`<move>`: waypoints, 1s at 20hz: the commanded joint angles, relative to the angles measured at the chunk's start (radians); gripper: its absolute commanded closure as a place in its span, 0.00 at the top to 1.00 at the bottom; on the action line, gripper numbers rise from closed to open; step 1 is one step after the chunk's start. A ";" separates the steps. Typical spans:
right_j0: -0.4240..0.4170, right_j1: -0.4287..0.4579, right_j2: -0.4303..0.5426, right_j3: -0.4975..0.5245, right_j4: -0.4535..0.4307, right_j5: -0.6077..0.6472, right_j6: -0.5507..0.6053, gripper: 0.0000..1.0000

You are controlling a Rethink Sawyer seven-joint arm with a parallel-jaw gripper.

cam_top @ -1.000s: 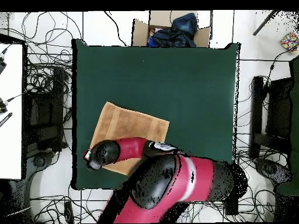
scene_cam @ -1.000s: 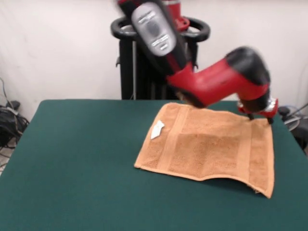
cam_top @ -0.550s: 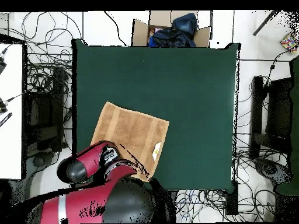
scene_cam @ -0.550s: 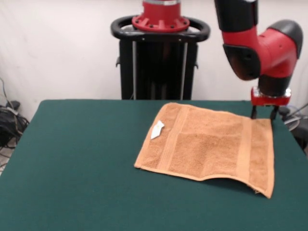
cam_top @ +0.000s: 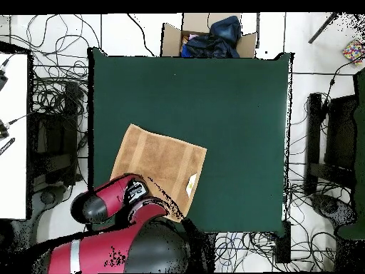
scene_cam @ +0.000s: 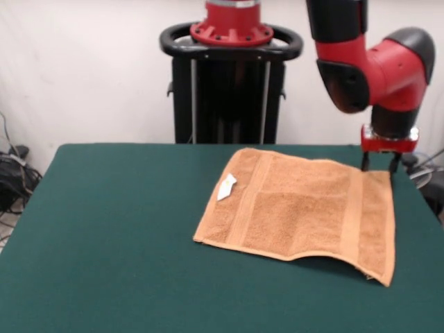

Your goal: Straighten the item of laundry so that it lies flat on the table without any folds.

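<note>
Nearest the camera, front view: bare green counter [scene_cam: 104, 263], nothing on it. Next back, the towel [scene_cam: 298, 215], lying on the counter's right half as this view shows it, turned at an angle to the counter edges. Its near right corner [scene_cam: 383, 277] hangs close to the counter's right edge, and the near hem there looks slightly raised, w/ a dark shadow under it, so that edge prob. isn't fully down. Rest of the cloth looks spread in one layer: both woven bands visible, one by each short end, no obvious doubled-over part. Small white tag [scene_cam: 227, 186] sits at the left end, flipped up onto the cloth.

Further back, at the towel's far right corner: the claw [scene_cam: 379, 165]. Two dark tips point down, a wide gap between them, just above or at the towel's far edge; can't tell if they touch it. Nothing seen between the tips, so it seems to hold nothing. Red arm [scene_cam: 368, 62] rises from there out of the top of the view.

Overhead view agrees: towel [cam_top: 164, 160] near one corner of the counter [cam_top: 235, 93], arm covering the corner of the cloth next to the base, claw itself hidden under it.

Progress, as a guess: nearly done. Towel is open and mostly flat. Left: settle the lifted near hem/corner, maybe smooth a slight wave there.
</note>
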 commanded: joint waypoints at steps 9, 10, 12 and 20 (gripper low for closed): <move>-0.134 -0.432 0.165 0.244 0.324 0.204 0.113 1.00; -0.091 -0.435 0.105 0.221 0.303 0.188 0.126 1.00; 0.047 -0.419 -0.082 0.144 0.232 0.146 0.185 1.00; 0.492 0.071 -0.620 -0.110 0.274 -0.154 0.407 1.00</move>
